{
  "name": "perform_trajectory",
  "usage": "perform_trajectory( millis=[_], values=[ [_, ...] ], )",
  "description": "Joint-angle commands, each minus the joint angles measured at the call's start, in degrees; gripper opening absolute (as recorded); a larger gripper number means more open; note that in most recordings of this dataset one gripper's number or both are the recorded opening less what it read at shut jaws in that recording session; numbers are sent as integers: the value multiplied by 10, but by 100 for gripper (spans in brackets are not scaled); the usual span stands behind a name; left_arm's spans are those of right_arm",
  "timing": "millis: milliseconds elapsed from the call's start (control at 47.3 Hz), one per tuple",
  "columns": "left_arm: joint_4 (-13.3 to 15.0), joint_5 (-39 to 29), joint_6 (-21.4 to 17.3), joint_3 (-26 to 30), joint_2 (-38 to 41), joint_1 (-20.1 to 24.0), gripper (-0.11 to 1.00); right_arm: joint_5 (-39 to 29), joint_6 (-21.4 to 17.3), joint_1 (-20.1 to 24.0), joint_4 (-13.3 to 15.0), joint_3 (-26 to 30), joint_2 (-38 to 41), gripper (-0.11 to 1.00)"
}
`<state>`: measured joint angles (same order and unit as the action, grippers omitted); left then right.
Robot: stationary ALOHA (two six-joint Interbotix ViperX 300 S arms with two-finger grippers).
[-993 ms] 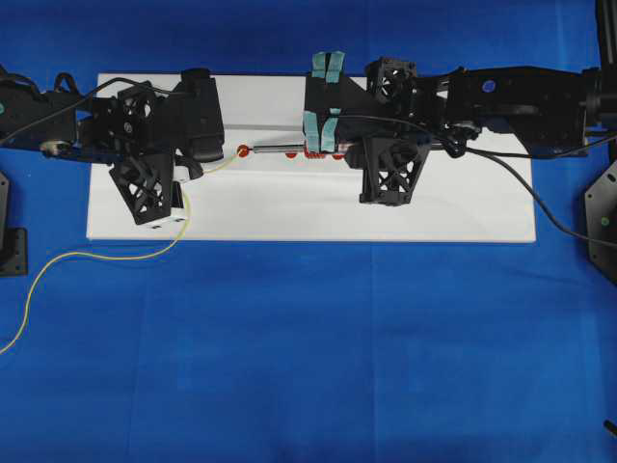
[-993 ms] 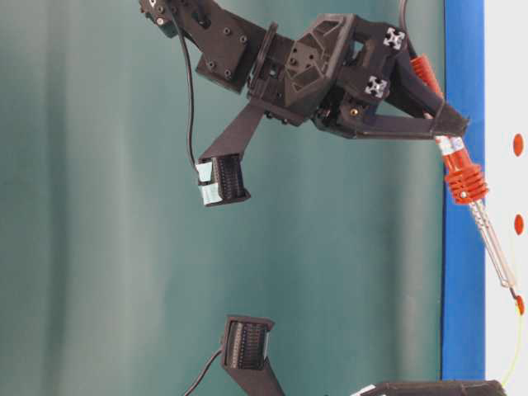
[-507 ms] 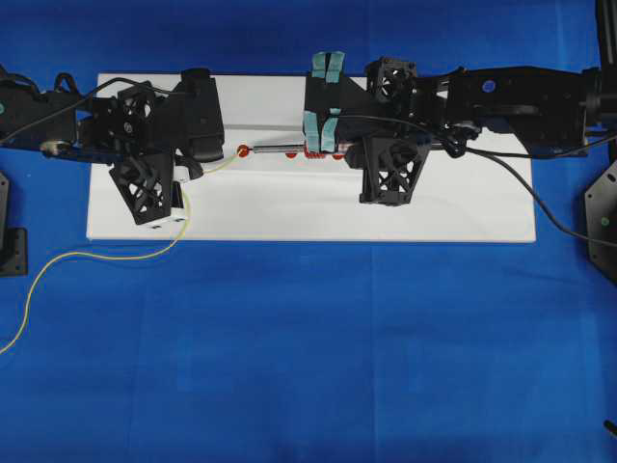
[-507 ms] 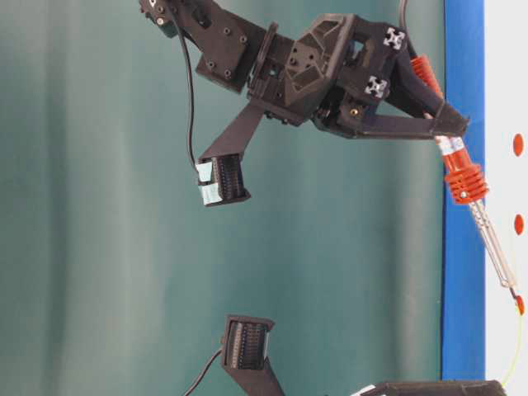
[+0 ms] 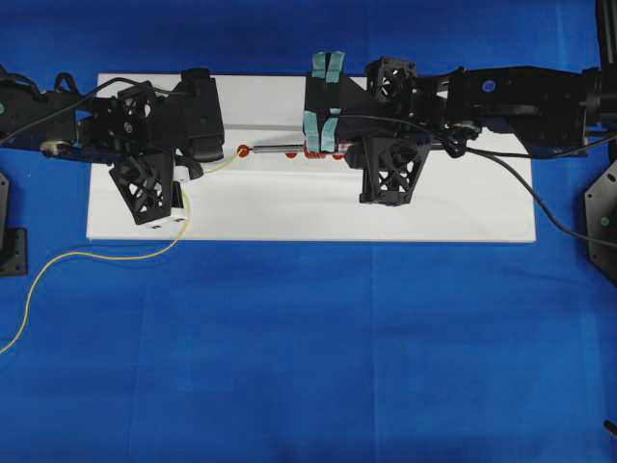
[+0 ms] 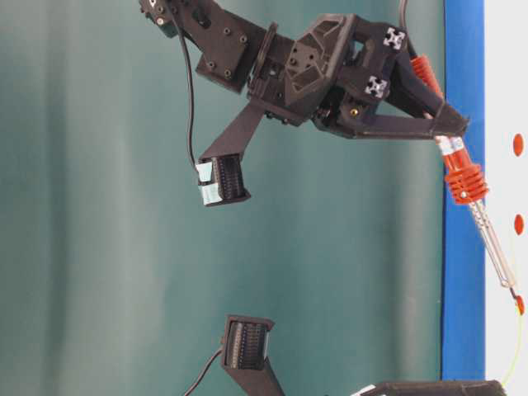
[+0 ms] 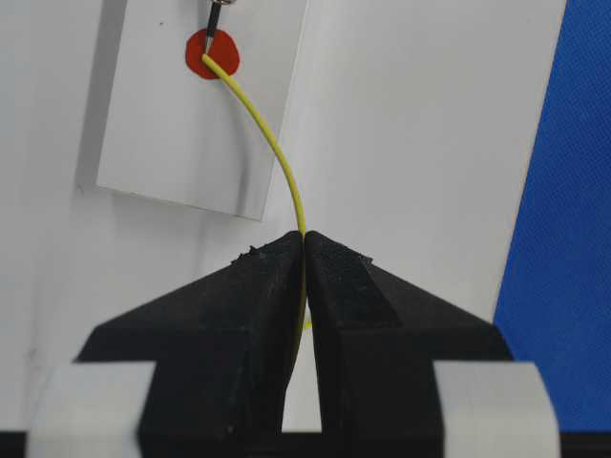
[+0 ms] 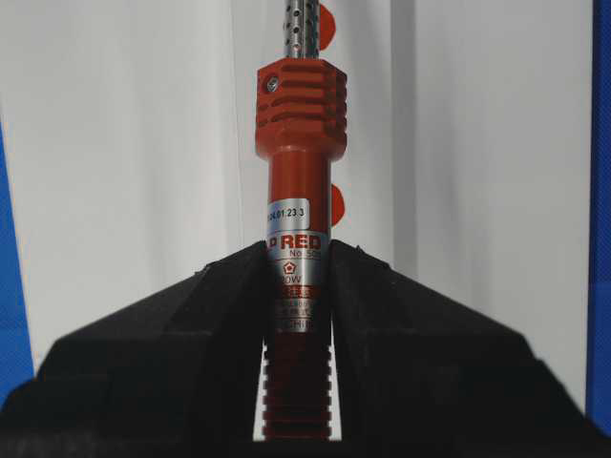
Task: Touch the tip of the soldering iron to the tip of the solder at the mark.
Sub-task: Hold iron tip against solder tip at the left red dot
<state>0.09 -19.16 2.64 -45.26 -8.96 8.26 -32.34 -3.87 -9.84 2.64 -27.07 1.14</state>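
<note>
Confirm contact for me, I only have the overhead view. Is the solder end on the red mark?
Observer: Yes. In the left wrist view the solder ends on the red mark.
Operator: And the iron tip?
Observer: The soldering iron tip shows at the mark's upper edge in that view, right by the solder end.
Operator: Grips solid?
Observer: Left hand is shut on the solder, right hand shut on the iron's red body.

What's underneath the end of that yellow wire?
A red dot on the white board lies under the solder tip, where the soldering iron tip also arrives. The dot's centre is partly covered by both tips.
</note>
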Motion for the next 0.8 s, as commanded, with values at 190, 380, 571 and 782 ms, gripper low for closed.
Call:
perform_trajectory(
  millis=[190, 380, 571, 782],
  values=[
    [-1, 3, -1, 8, -5, -1, 2, 2, 0, -1, 2, 9, -7, 7],
    [-1, 3, 0, 7, -5, -2, 2, 3, 0, -1, 3, 9, -7, 6],
    [-1, 3, -1, 6, -7, -3, 2, 2, -1, -1, 3, 9, -7, 7],
    [-1, -30, -1, 4, -40, -8, 2, 2, -2, -1, 3, 9, -7, 7]
  ],
)
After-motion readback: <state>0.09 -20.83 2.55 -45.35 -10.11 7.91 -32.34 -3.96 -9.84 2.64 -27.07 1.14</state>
